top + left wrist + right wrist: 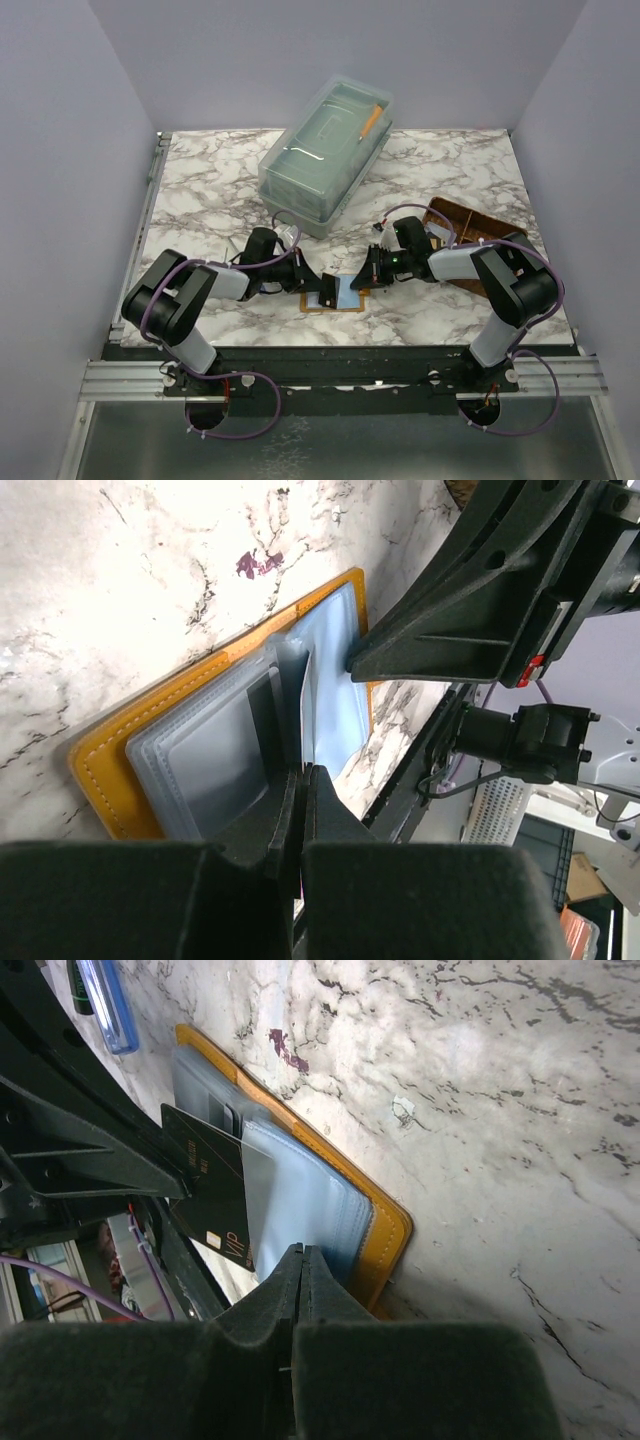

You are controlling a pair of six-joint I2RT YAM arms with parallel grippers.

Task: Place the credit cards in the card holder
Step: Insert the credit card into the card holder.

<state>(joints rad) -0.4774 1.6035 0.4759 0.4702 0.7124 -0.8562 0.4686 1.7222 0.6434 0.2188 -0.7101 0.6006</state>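
The card holder (346, 299) lies open near the table's front edge, with an orange-tan rim (105, 770) and grey and light-blue inner panels (300, 1195). My left gripper (321, 290) is shut on a dark credit card (205, 1195) marked "VIP". It holds the card on edge (303, 695) at the holder's middle fold, one end among the sleeves. My right gripper (363, 280) is shut, and its tip (302, 1251) rests on the light-blue panel at the holder's right half. I see no other cards.
A clear lidded plastic box (325, 155) stands at the back centre with an orange stick on its lid. A brown divided tray (465, 222) sits at the right behind my right arm. The table's front edge runs just below the holder.
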